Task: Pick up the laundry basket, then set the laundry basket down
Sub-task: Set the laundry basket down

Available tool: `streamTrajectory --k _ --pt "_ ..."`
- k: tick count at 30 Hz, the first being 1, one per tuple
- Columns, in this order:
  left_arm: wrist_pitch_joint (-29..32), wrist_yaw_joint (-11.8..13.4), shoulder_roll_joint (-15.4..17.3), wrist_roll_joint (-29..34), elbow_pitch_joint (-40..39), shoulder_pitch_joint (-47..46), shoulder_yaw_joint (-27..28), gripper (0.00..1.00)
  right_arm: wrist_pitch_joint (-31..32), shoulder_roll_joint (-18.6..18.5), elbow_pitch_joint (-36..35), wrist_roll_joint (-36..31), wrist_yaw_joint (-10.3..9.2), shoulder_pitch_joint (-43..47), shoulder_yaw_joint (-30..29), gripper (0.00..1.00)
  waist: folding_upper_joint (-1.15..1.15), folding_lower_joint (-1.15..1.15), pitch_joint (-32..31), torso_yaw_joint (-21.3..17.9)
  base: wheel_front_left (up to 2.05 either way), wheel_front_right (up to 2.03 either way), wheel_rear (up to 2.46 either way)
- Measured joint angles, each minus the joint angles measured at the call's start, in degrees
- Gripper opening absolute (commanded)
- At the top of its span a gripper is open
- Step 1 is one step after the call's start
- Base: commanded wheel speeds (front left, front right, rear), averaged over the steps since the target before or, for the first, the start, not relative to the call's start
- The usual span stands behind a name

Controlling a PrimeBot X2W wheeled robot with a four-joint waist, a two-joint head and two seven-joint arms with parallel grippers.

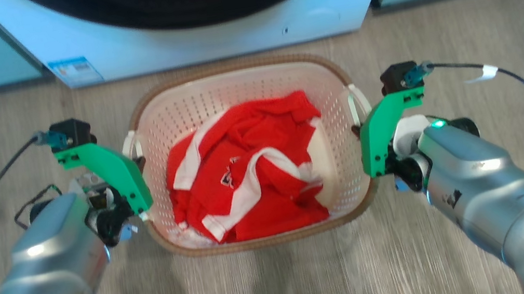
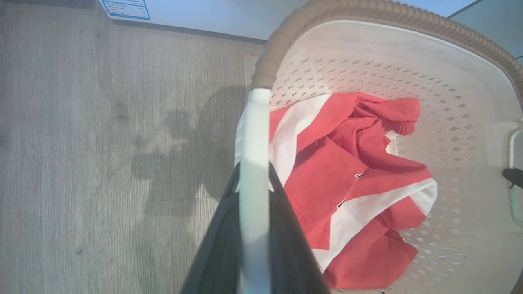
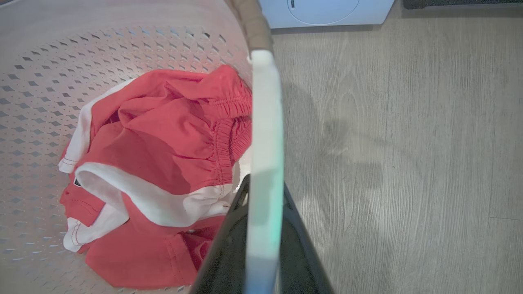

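1. Silver-grey, the left forearm and right forearm reach in from the near corners, angled inward towards the load.
2. Left gripper: clamped on the left handle, whose white strip runs straight up between the two dark fingers.
3. Right gripper: likewise pinched on the right handle, with the strip held between its fingers.
4. Between the two grippers lies the laundry basket, over the wooden floor. Whether it rests on the boards or hangs just above them, I cannot tell. Its long axis looks to run left to right, handle to handle, so each arm has its own end and neither is nearer. Any lift or lowering likely needs both sides to travel level, or the basket will tip.
5. Inside, a red-and-white garment lies heaped on the bottom, towards the near wall.
6. Farthest off, a washing machine stands just beyond the far rim.
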Motion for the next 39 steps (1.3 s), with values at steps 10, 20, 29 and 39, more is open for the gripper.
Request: streamTrajectory --k 10,20,29,39 --pt "-5.5 0.0 0.1 1.6 -0.7 -4.9 -0.5 0.0 -4.8 0.0 1.1 -0.7 0.0 -5.2 0.9 0.0 0.0 0.0 10.7 1.0 0.0 0.0 0.0" --pt "-12.3 0.1 0.4 3.2 -1.8 -9.6 -1.7 0.0 -11.0 -0.1 2.2 -2.6 0.0 -9.9 0.5 0.0 0.0 0.0 22.3 2.0 0.0 0.0 0.0" --pt "-16.7 0.1 0.0 4.7 -2.6 -11.9 -2.0 0.0 -13.6 -1.5 2.1 -7.5 0.01 -11.5 -3.0 0.0 0.0 0.0 30.3 2.7 0.0 0.0 0.0" --pt "-17.5 0.1 -0.3 12.7 -3.4 -15.0 3.1 0.0 -17.5 -2.2 1.8 -15.1 0.02 -13.0 -9.0 0.0 0.0 -0.01 35.0 3.8 0.0 0.0 0.0"
